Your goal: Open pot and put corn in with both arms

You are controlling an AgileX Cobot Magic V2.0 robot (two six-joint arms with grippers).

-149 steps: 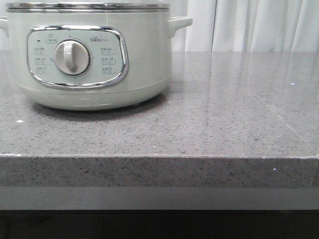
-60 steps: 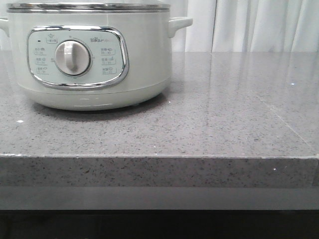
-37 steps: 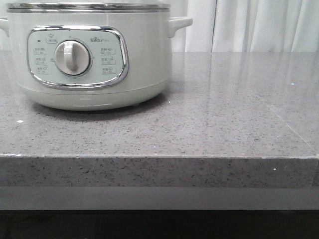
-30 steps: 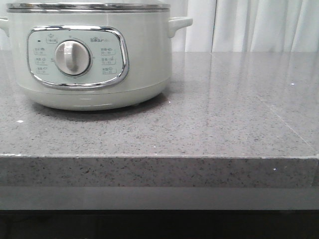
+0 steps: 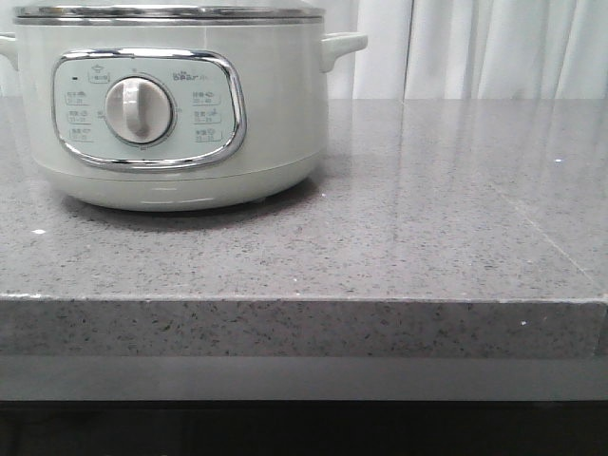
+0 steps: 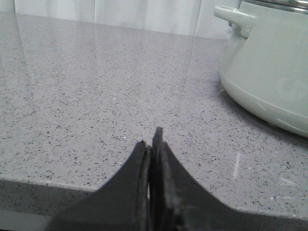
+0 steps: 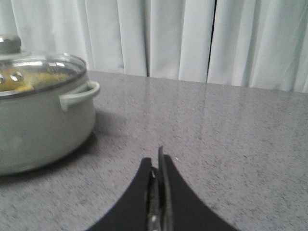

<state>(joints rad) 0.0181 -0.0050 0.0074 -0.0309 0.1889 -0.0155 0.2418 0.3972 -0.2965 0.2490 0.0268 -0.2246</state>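
Pot (image 5: 171,104) sits on the grey tabletop (image 5: 399,247), toward the left side in front view, glass lid (image 7: 41,67) on. Yellow visible through the lid, likely the corn (image 7: 24,86); its axis is unclear. Left end effector (image 6: 150,144) pinched closed, empty, low at the tabletop edge, pot off to one side. Right end effector (image 7: 156,166) also closed, empty, pot further away. Left arm looks nearer. Curtain (image 7: 192,38) behind; nothing blocks either approach.

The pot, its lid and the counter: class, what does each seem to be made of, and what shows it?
Pot: smooth pale green body, likely glossy plastic or enamelled metal, with soft highlights.
Lid: clear glass in a metal rim; something yellow shows through it.
Counter: polished speckled grey stone or quartz, mirroring the curtains.
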